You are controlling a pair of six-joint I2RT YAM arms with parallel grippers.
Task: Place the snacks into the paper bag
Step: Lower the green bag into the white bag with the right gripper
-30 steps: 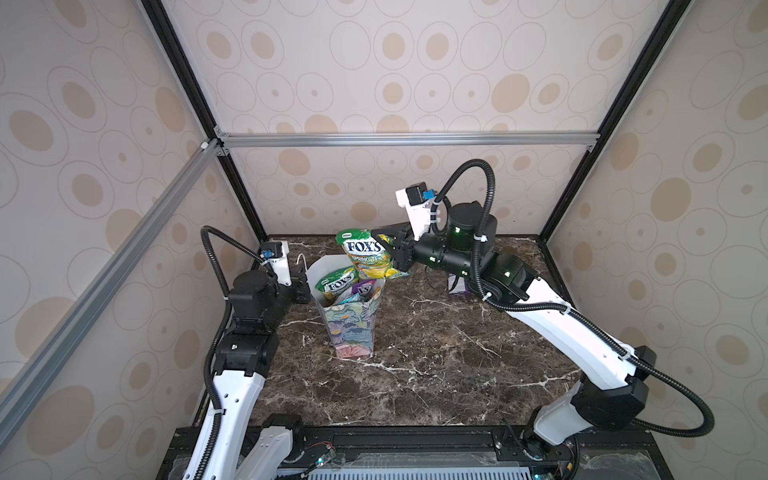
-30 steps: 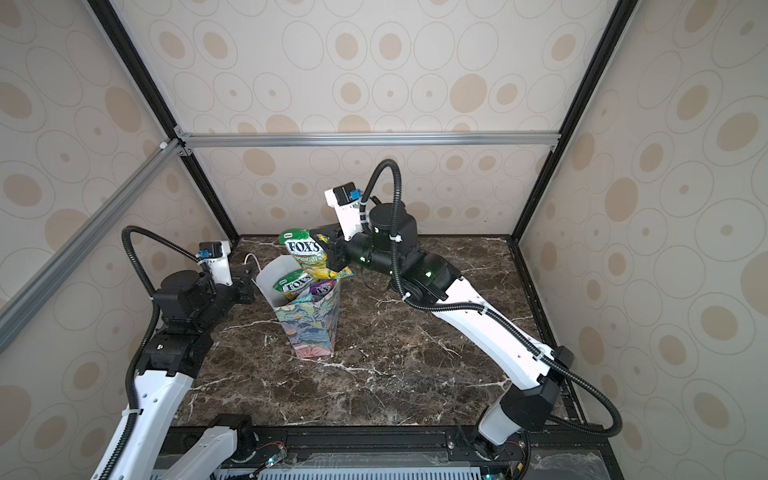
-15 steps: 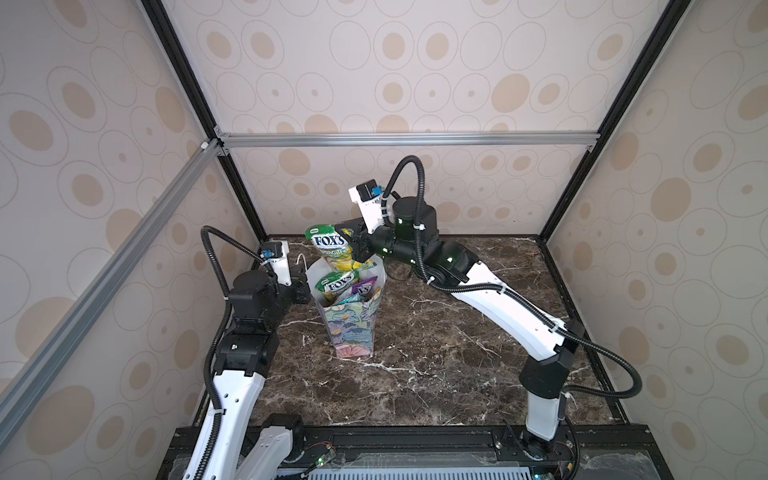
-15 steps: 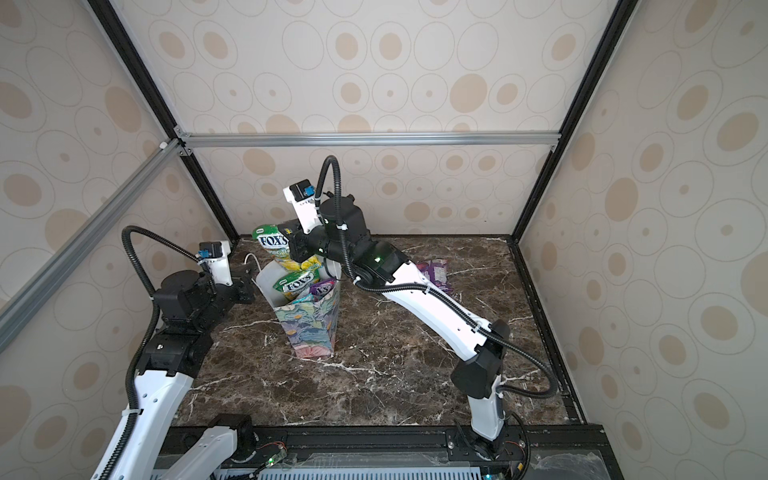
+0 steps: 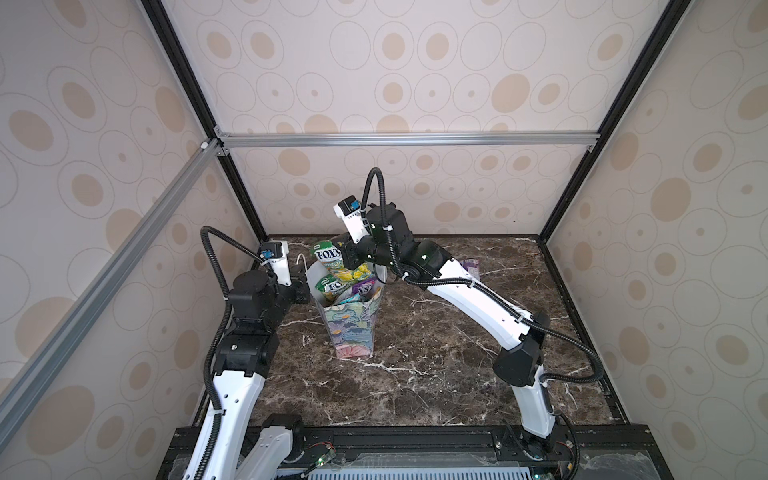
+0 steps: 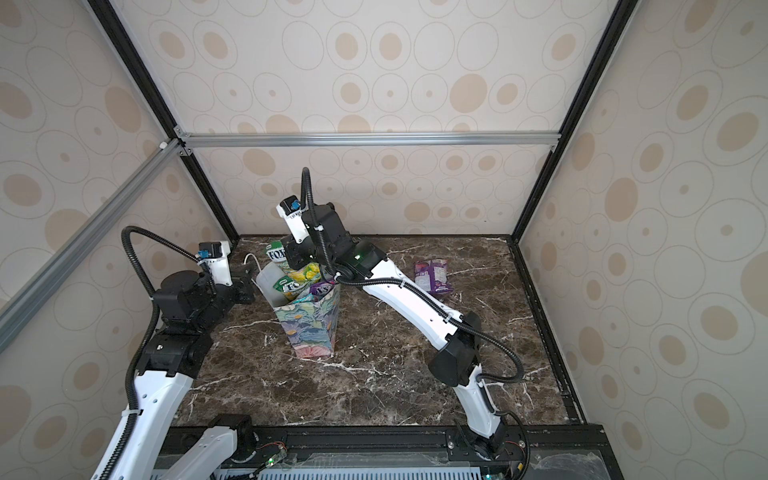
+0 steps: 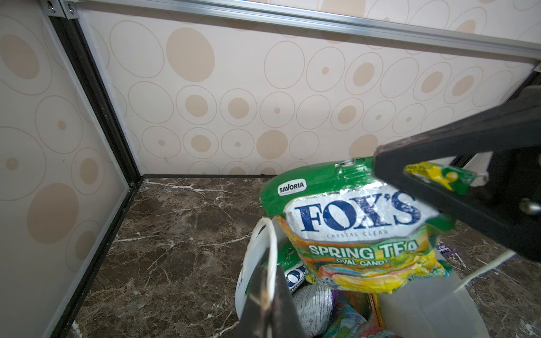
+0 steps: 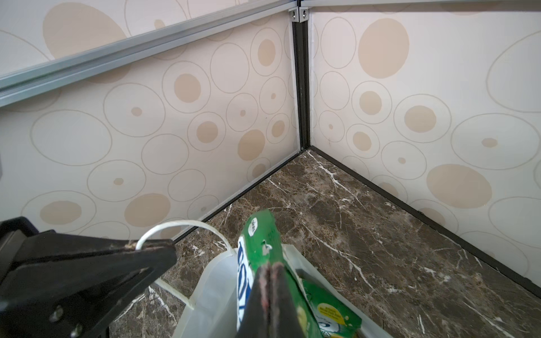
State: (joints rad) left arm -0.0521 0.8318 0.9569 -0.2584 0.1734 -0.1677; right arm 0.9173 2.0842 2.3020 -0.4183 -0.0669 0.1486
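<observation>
Right pincer (image 8: 269,272) pinches a glossy green-yellow FOX'S packet (image 7: 351,216) over the floral bag (image 5: 353,328).

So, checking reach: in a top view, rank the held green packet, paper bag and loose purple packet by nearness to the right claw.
1. Held green packet: in the right claw.
2. Paper bag: just beneath.
3. Purple packet: lying far right.

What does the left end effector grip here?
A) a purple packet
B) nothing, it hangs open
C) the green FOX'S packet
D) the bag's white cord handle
D: the left end effector is shut on the white cord handle of the paper bag; the right end effector holds the green FOX'S packet.
</observation>
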